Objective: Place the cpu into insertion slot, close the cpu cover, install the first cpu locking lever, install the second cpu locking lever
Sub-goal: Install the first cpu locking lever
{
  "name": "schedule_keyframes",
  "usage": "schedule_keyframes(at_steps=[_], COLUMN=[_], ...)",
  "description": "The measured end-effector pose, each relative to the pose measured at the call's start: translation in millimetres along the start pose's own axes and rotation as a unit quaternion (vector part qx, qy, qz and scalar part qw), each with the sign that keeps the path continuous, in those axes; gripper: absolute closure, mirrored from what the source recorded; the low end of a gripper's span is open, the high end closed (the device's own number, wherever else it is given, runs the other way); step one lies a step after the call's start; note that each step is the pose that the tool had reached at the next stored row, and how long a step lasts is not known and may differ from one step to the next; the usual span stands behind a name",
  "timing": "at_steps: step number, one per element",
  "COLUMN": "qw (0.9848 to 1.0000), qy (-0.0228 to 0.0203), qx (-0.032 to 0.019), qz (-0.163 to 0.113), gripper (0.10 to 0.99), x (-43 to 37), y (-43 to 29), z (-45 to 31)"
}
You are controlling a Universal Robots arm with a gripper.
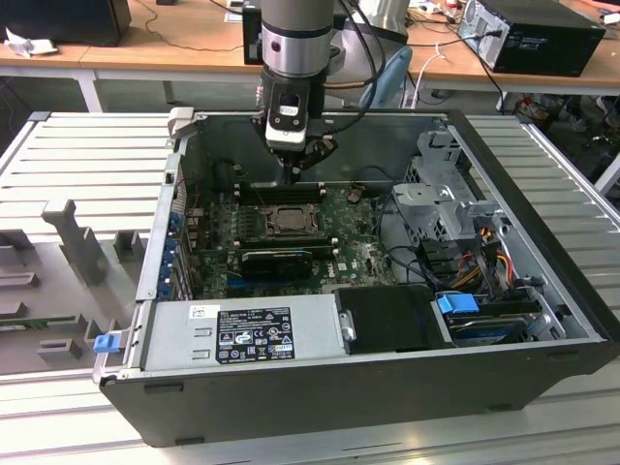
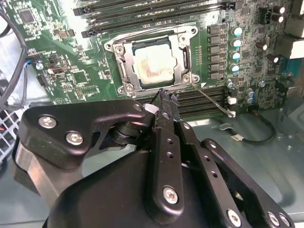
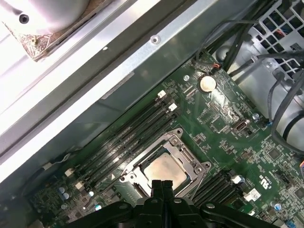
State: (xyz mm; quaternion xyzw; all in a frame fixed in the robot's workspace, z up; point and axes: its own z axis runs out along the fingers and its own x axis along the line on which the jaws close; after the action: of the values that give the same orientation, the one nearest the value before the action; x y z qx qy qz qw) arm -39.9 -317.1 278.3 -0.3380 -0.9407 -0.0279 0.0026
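The cpu (image 2: 152, 64) lies flat in the insertion slot (image 2: 124, 71) on the green motherboard, its pale silver top showing through the metal cover frame (image 2: 183, 61) that rests over it. One thin locking lever (image 2: 213, 100) sticks out at an angle from the socket's corner. My gripper (image 2: 165, 97) hovers just off that corner, its black fingers pressed together with nothing between them. In the first wrist view the gripper (image 3: 162, 183) sits at the edge of the cpu (image 3: 165, 170). In the exterior view the gripper (image 1: 293, 174) hangs above the back of the socket (image 1: 288, 221).
Long black memory slots (image 3: 128, 137) run beside the socket. A black card (image 1: 276, 260) stands in front of it, with the grey power supply (image 1: 247, 329) nearer still. A metal drive cage (image 1: 446, 184) and loose cables (image 1: 484, 262) fill the case at the exterior view's right.
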Motion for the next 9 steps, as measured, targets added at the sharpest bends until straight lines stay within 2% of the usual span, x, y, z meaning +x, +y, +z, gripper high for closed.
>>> schedule_keyframes(at_steps=[9], qw=[0.9990], qy=[0.0023], qx=[0.0011], qz=[-0.045], gripper=[0.980], x=[0.0], y=[0.0], z=[0.1])
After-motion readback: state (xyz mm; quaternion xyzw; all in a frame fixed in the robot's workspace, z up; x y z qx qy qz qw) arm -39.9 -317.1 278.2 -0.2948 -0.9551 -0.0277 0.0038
